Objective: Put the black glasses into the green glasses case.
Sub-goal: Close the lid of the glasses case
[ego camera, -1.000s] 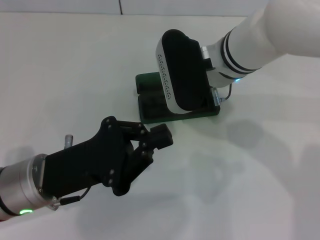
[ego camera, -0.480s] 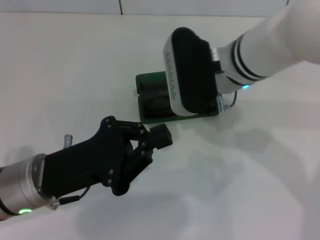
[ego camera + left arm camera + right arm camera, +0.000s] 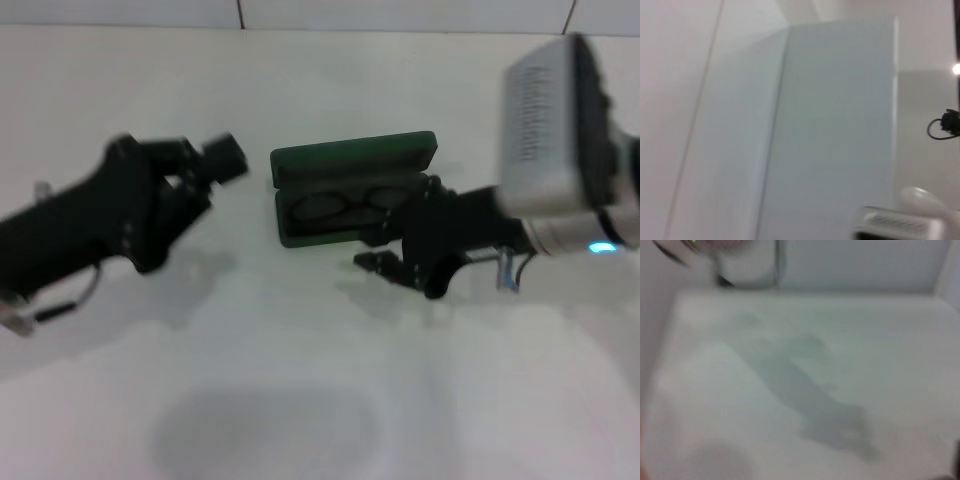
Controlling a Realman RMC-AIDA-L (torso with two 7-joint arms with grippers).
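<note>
In the head view the green glasses case (image 3: 290,238) lies open at the table's middle, its lid (image 3: 355,157) raised at the back. The black glasses (image 3: 346,206) rest folded inside the tray. My right gripper (image 3: 385,255) hovers just off the case's front right corner, its fingers apart and holding nothing. To the left of the case, well apart from it, my left gripper (image 3: 222,158) is lifted with its fingertips together and empty. Neither wrist view shows the case or the glasses.
The white table (image 3: 300,380) runs to a wall seam at the back. The left wrist view looks at wall panels and a bit of the right arm (image 3: 900,225). The right wrist view shows bare table with a shadow and the left arm's silver cuff (image 3: 747,262).
My right arm has swung off the case to the right, uncovering the glasses lying in it. My left arm has moved up and back to the left.
</note>
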